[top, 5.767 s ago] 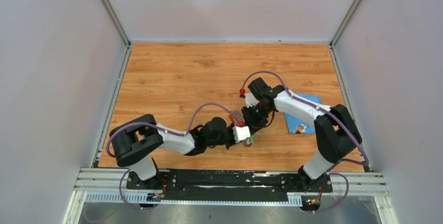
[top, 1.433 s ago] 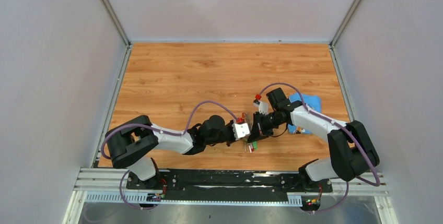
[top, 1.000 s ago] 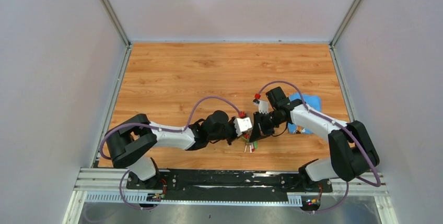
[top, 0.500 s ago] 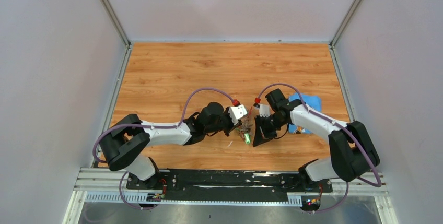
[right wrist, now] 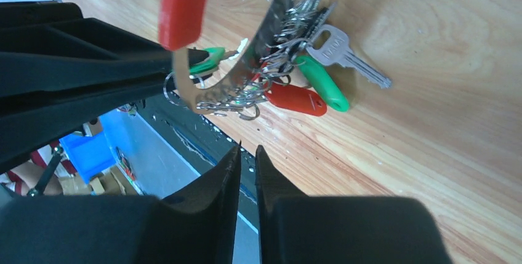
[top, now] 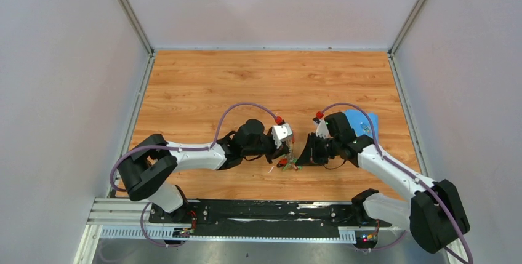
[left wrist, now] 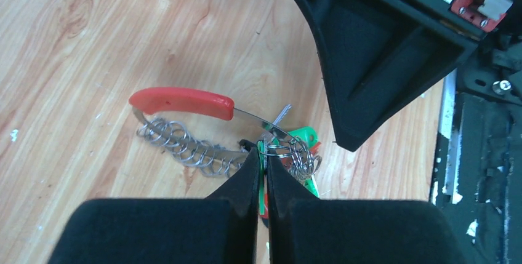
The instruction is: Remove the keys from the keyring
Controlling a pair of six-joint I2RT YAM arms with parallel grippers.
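The keyring (left wrist: pixel 184 147) is a thin metal band with a beaded edge and a red curved part (left wrist: pixel 181 102). It is held up off the wood floor, with the keys (right wrist: pixel 320 82) hanging from it: green caps, a red cap (right wrist: pixel 295 99) and a bare silver key (right wrist: pixel 345 55). My left gripper (left wrist: pixel 262 153) is shut on a green-capped key where it joins the ring. It also shows in the top view (top: pixel 289 152). My right gripper (right wrist: pixel 247 148) is shut and empty, close to the ring's right side, not touching it; in the top view (top: pixel 300 158) it faces the left one.
A blue cloth piece (top: pixel 363 122) lies on the wood floor behind my right forearm. The black base rail (top: pixel 271 210) runs along the near edge. Grey walls stand on the left, right and far sides.
My right arm has swung its elbow down and right, and its gripper has drawn back a little from the ring. The blue cloth shows more. My left gripper still holds the bunch.
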